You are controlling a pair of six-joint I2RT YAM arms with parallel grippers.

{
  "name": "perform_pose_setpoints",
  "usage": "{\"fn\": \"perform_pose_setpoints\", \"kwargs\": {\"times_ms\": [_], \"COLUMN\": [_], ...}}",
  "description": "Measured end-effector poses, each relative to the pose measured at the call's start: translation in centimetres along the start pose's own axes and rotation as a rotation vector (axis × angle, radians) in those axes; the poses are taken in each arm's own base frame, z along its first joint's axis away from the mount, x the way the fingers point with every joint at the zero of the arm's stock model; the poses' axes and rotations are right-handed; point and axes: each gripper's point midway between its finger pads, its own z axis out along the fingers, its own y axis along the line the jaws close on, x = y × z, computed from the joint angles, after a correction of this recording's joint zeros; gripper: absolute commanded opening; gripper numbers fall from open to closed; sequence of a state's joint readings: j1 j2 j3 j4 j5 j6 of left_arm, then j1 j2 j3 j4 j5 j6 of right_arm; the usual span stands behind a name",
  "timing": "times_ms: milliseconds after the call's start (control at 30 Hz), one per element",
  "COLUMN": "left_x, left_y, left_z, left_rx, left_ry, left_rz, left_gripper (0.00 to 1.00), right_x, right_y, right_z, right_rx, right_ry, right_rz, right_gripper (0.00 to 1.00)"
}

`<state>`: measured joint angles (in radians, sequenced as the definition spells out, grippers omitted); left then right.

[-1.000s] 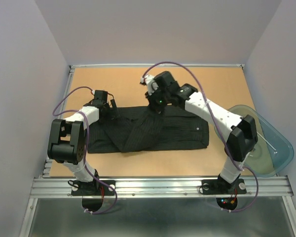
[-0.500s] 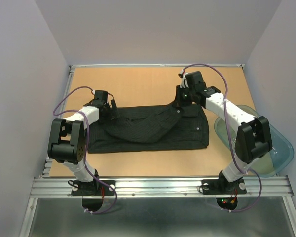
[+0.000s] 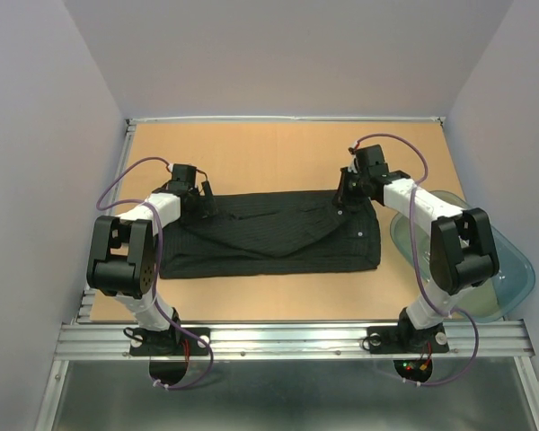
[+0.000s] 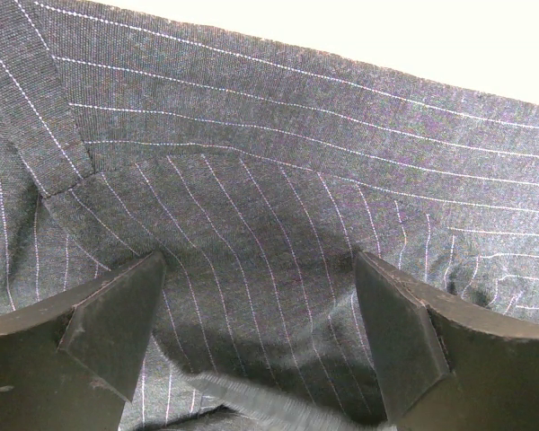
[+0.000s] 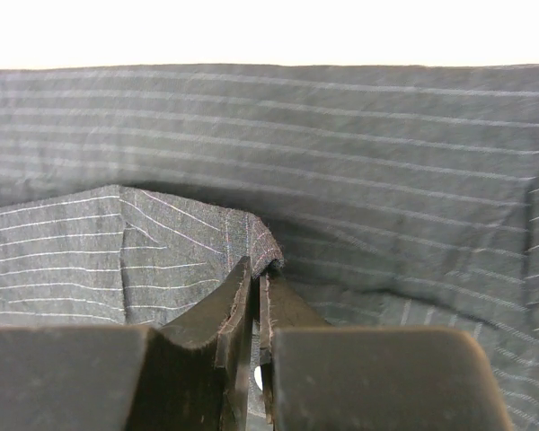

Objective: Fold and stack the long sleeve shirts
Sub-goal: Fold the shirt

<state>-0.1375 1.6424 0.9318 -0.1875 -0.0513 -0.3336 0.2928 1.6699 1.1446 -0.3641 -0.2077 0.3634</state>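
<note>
Soft, even light fills the overhead view; the tan wooden bench (image 3: 251,144) carries only faint shadows beside the arms. Both wrist views burn it out to white. The black pinstriped shirt of thin cloth (image 4: 278,180) looks sharp (weave visible) under the left pincer (image 4: 258,265), shadowed between its fingers; the right pincer (image 5: 256,274) view is softer.

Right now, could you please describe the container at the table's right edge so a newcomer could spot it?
Start at the brown tabletop and go to its right edge, beside the right arm. There sits a shallow tub. Unlike the black pinstriped shirt nearby, it is translucent and pale blue-green.
</note>
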Motion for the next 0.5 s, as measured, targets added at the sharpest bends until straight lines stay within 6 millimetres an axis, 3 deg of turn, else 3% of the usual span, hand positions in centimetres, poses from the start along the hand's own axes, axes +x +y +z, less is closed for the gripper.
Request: {"fn": "perform_pose_setpoints", "kwargs": {"times_ms": [500], "left_x": [0.0], "left_y": [0.0], "left_z": [0.0], "left_rx": [-0.001], "left_ry": [0.0], "left_rz": [0.0], "left_gripper": [0.99], "right_x": [-2.1], "right_y": [-4.2], "right_z": [1.7], "right_rx": [0.099], "right_ry": [-0.098], "right_rz": [0.049], "right_gripper": [0.01]}}
